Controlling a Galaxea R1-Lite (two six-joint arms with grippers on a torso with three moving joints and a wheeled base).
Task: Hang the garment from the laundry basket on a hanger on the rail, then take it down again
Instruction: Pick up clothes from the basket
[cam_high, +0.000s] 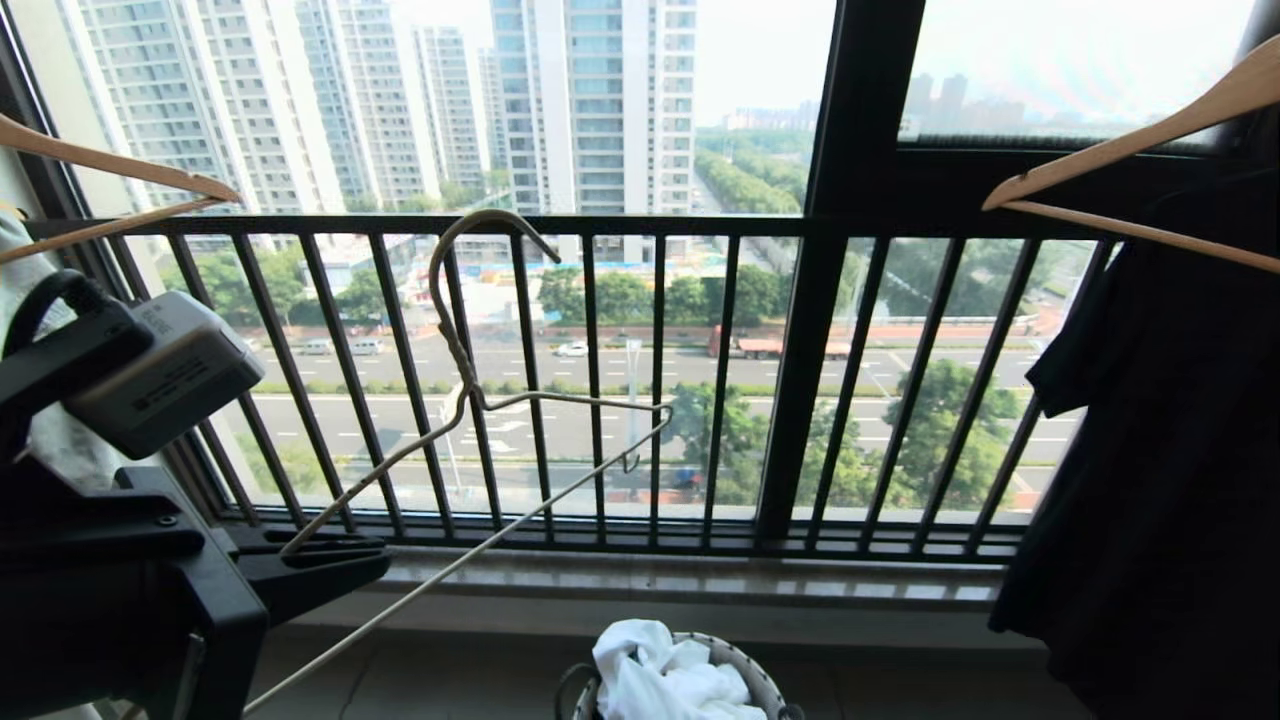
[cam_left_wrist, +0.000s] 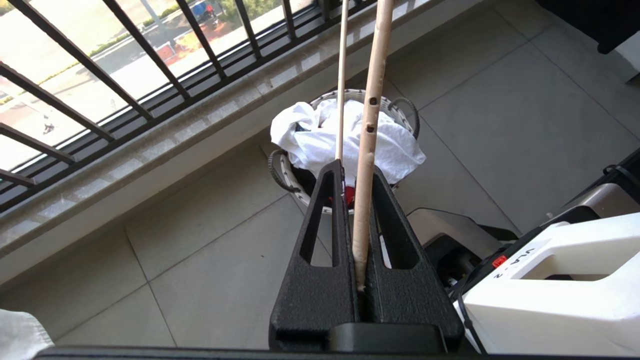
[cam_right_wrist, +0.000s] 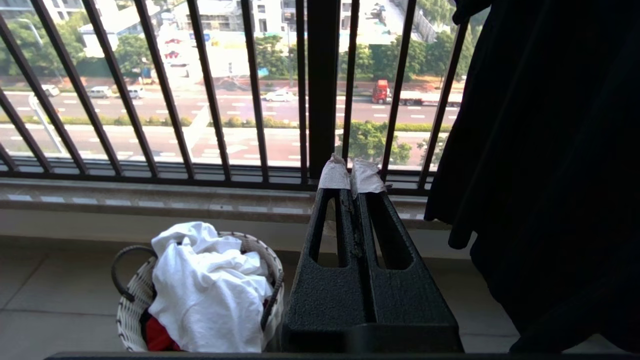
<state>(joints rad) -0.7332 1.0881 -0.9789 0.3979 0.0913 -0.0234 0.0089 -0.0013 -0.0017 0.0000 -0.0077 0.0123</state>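
— So, what is the left hand (cam_high: 330, 560) doing?
— Clamping the cream hanger (cam_high: 470, 400) by one arm, its hook tilting up before the window bars (cam_high: 590, 380).
— And the garment (cam_high: 665, 680)?
— Lying crumpled in the laundry basket (cam_right_wrist: 132, 305) on the floor.
— The right hand (cam_right_wrist: 350, 175)?
— Sitting closed on nothing, beside dark hanging clothing (cam_right_wrist: 550, 175).

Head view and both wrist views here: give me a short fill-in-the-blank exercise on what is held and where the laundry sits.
1. The left gripper is shut on the cream-white ____.
2. The white garment lies crumpled in the ____.
3. The right gripper is shut and holds ____.
4. Under the white garment in the laundry basket shows a bit of ____ cloth.

Missing words: hanger; laundry basket; nothing; red
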